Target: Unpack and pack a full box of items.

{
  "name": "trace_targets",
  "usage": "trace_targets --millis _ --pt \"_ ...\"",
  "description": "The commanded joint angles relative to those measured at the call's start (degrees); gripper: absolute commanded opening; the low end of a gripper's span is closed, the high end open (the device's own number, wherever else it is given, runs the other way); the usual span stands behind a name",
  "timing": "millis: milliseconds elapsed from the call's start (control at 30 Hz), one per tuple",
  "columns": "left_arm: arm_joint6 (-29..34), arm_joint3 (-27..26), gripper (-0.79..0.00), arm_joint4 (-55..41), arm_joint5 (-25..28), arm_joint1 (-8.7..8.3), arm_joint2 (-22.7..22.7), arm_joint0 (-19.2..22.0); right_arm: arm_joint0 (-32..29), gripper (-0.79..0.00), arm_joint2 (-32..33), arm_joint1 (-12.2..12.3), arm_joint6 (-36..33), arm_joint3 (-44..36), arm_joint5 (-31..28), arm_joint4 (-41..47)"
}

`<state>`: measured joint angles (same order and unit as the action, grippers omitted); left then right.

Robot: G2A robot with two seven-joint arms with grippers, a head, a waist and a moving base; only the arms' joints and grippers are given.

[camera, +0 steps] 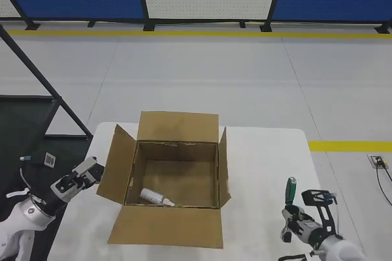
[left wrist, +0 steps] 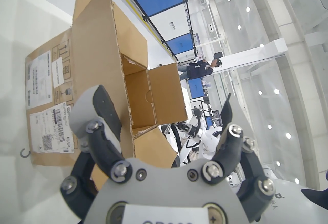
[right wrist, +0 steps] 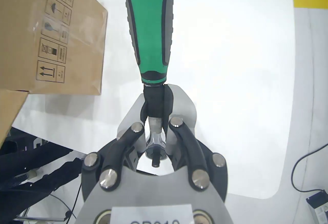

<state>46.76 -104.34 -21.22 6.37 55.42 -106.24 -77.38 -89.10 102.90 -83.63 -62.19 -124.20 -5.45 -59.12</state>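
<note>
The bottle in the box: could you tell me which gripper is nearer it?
Left. The left gripper is just outside the box flap on the bottle's side; the right gripper, holding a wrench, is beyond the opposite flap.

The box (camera: 178, 124) is matt brown cardboard, rough at its torn edges, with paper labels (left wrist: 38, 78). My tool (right wrist: 150, 17) pairs a green rubbery grip with polished chrome metal. The worktop (camera: 268, 169) is smooth matt white.
</note>
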Motion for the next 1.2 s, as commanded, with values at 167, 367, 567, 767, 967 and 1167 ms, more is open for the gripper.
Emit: trace_targets --millis 167,367,567,767,967,1167 --pt "-0.43 -0.36 0.0 0.41 0.09 -0.08 0.45 -0.24 7.54 -0.785 -1.61 0.92 -7.27 8.39 5.34 -4.65" --pt "-1.62 -0.15 0.0 0.29 -0.13 -0.11 0.27 -0.64 15.63 -0.785 -2.47 1.86 -15.2 17.34 7.98 -7.81" --pt "-2.39 0.0 0.0 -0.09 -0.27 -0.15 -0.13 -1.11 20.26 -0.785 -1.97 2.7 -19.48 24.2 8.73 -8.13" --pt "-2.73 -0.21 0.0 -0.05 -0.13 -0.2 -0.13 -1.33 22.6 -0.785 -1.33 3.29 -20.97 28.35 12.14 -8.56" --pt "-2.98 -0.39 0.0 0.02 -0.07 -0.24 -0.12 -1.55 22.43 -0.785 0.22 3.89 -19.61 31.04 13.52 -7.42" --pt "-3.31 -0.75 0.0 -0.12 -0.03 -0.28 -0.26 -1.93 22.48 -0.459 0.42 4.39 -18.64 32.02 13.92 -6.24"
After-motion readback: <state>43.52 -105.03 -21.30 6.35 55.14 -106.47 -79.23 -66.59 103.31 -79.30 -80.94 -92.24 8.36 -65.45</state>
